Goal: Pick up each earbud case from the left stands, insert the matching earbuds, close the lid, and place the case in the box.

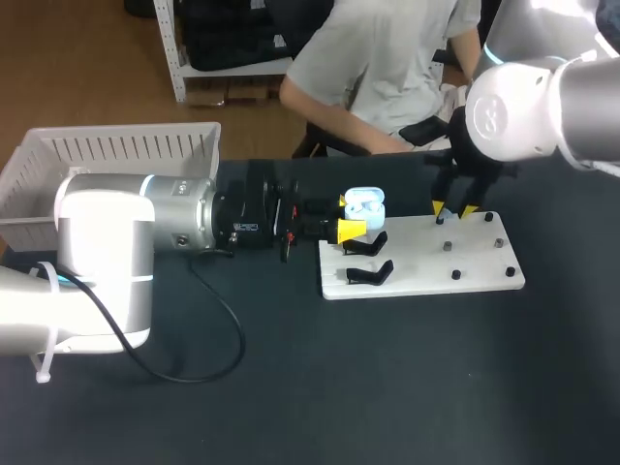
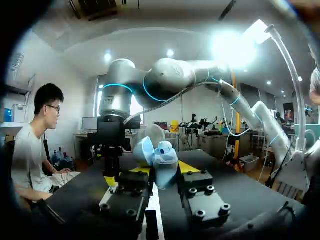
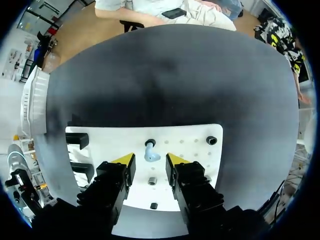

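Open pale-blue earbud case (image 1: 365,203) is clamped in left hand (image 1: 346,216), frame centre. Over small blue earbud (image 3: 150,153), right hand (image 1: 454,208) is held open, empty. Earbud pick is judged current; descent and closure needed.

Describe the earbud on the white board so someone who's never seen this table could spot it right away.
On the black table lies a white board, with black stands at one end and small dark pegs at the other. Among those pegs, just ahead of the open yellow tips of the right gripper, sits the earbud: pale blue with a dark end, the only light-coloured piece there.
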Robot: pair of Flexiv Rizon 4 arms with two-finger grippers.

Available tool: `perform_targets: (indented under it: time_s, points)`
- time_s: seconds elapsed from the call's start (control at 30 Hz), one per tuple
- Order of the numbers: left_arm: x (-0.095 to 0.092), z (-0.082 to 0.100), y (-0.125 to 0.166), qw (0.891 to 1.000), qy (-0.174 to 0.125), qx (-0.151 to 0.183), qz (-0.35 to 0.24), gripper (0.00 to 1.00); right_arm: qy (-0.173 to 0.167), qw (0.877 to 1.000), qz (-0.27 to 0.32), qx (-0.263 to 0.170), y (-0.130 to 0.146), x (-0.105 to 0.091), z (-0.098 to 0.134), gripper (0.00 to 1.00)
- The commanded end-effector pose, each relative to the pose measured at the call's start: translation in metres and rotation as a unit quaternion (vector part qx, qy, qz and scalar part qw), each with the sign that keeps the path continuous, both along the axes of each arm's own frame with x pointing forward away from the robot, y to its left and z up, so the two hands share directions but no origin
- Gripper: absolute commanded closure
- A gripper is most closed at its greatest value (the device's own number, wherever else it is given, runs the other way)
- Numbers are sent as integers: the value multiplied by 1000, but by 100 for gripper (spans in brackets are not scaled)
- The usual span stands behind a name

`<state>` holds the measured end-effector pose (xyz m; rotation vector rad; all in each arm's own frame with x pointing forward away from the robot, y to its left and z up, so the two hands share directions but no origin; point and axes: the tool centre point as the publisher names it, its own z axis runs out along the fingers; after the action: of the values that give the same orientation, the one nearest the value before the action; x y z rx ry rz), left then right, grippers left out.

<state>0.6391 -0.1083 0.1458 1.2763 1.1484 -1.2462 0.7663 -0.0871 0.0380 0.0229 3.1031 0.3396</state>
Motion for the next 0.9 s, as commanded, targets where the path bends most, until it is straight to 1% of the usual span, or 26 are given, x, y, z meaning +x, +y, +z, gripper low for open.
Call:
perform_targets:
  time_s: [0.03,0.33,0.73,0.9]
  points:
    - [-1,-1,0,1000,-2,-2,3,100,1,1000,4,2,1,2,-4,64]
    - [-1,-1,0,1000,-2,-2,3,100,1,1000,7,2,1,4,-6,68]
    - [-1,-1,0,1000,-2,-2,3,100,6,1000,4,3,1,6,-8,72]
    - [-1,-1,0,1000,-2,-2,3,100,7,1000,5,3,2,6,-9,76]
